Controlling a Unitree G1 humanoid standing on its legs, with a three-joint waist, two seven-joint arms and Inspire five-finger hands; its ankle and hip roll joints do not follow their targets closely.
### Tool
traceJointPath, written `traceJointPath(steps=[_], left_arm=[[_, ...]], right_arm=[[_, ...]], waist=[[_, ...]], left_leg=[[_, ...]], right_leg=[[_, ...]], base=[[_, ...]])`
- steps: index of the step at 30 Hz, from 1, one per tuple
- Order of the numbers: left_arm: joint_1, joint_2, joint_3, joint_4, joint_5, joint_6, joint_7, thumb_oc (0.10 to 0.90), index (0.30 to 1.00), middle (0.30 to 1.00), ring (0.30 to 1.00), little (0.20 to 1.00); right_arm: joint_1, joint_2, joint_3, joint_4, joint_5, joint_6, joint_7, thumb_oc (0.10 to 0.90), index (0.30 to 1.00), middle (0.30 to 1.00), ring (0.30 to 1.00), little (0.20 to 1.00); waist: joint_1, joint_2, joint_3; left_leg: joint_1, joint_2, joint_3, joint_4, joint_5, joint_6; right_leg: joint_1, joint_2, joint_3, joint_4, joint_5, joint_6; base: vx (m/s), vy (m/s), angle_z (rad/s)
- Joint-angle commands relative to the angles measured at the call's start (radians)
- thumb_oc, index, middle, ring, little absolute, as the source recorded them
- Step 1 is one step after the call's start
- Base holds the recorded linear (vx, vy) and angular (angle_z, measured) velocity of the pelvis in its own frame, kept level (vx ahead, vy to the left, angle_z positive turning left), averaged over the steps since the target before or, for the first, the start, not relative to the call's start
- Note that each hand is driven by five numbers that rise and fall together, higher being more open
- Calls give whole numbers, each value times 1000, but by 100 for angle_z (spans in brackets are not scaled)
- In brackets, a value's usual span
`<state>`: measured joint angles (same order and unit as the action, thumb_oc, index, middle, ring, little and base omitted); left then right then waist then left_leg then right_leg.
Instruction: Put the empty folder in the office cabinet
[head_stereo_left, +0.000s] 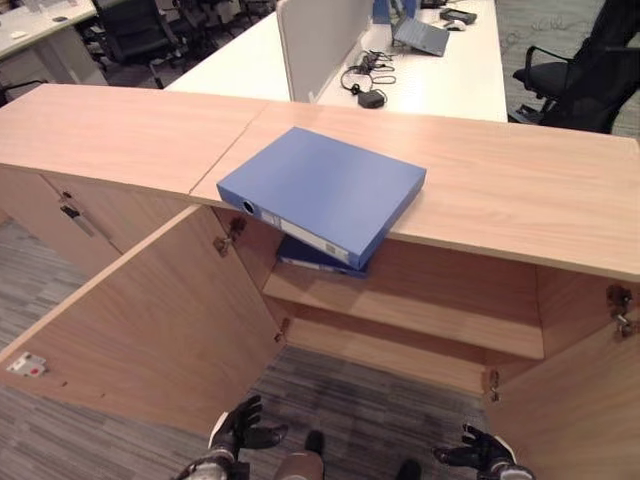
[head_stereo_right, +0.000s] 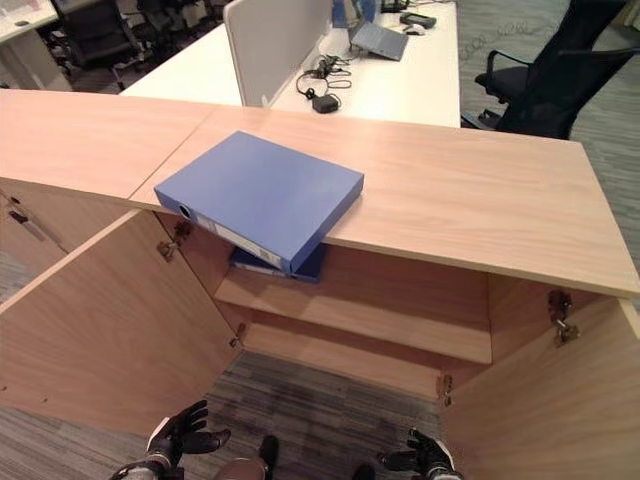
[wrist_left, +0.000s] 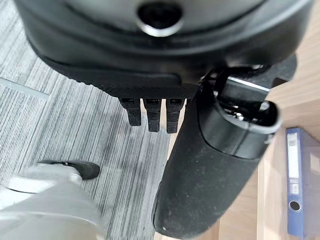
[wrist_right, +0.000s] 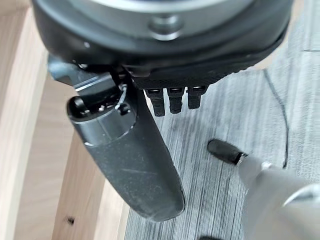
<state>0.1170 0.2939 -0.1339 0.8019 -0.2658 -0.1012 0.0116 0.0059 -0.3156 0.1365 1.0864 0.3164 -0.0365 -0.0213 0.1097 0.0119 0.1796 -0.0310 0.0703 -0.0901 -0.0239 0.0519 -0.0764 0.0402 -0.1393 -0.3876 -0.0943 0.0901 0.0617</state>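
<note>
A blue folder (head_stereo_left: 325, 190) lies flat on the wooden cabinet top (head_stereo_left: 520, 190), its spine corner jutting over the front edge. A second blue folder (head_stereo_left: 315, 257) rests on the upper shelf (head_stereo_left: 420, 305) inside the open cabinet, right below the first; its spine (wrist_left: 295, 182) also appears in the left wrist view. My left hand (head_stereo_left: 238, 430) hangs well above the floor by the open left door, fingers relaxed and empty. My right hand (head_stereo_left: 480, 452) hangs by the right door, also open and empty. Both are in front of the cabinet.
The left cabinet door (head_stereo_left: 150, 320) swings wide open toward me; the right door (head_stereo_left: 585, 400) is open too. A lower shelf (head_stereo_left: 400, 355) is bare. Behind the cabinet stands a white desk (head_stereo_left: 440, 80) with cables and a divider; office chairs (head_stereo_left: 590, 80) sit at the right.
</note>
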Motion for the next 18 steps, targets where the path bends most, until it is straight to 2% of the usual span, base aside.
traceJointPath(steps=[1,5,9,15,18], left_arm=[[-26,42,4,-90,19,-51,-5,800,900,900,900,900],[-24,44,12,-85,30,-52,-1,800,900,900,900,900],[-24,48,18,-97,38,-55,6,800,900,900,900,900],[-10,73,40,-206,66,-65,26,800,900,900,900,900],[10,99,74,-322,103,-72,44,800,900,900,900,900]], right_arm=[[-42,-16,-17,-52,-10,-39,3,800,900,900,900,900],[-36,7,-4,-46,-23,-30,10,800,900,900,900,900],[-28,18,3,-50,-28,-28,14,800,900,900,900,900],[-15,23,5,-63,-33,-30,15,800,900,900,900,900],[-10,18,-8,-66,-32,-30,15,800,900,900,900,900]], waist=[[18,-11,-10],[19,-6,-21],[22,-7,-28],[32,-11,-31],[43,-15,-31]], left_leg=[[56,-5,10,30,-97,-7],[102,-8,30,-39,-85,9],[119,-12,34,-54,-87,16],[140,-18,36,-63,-93,21],[140,-18,35,-63,-93,20]], right_leg=[[100,5,33,19,-133,64],[100,-3,42,21,-127,76],[103,-8,46,22,-125,82],[116,-15,41,15,-117,90],[121,-19,34,10,-114,94]], base=[[73,144,-23],[30,106,-16],[13,67,-1],[-1,16,0],[-4,1,-1]])
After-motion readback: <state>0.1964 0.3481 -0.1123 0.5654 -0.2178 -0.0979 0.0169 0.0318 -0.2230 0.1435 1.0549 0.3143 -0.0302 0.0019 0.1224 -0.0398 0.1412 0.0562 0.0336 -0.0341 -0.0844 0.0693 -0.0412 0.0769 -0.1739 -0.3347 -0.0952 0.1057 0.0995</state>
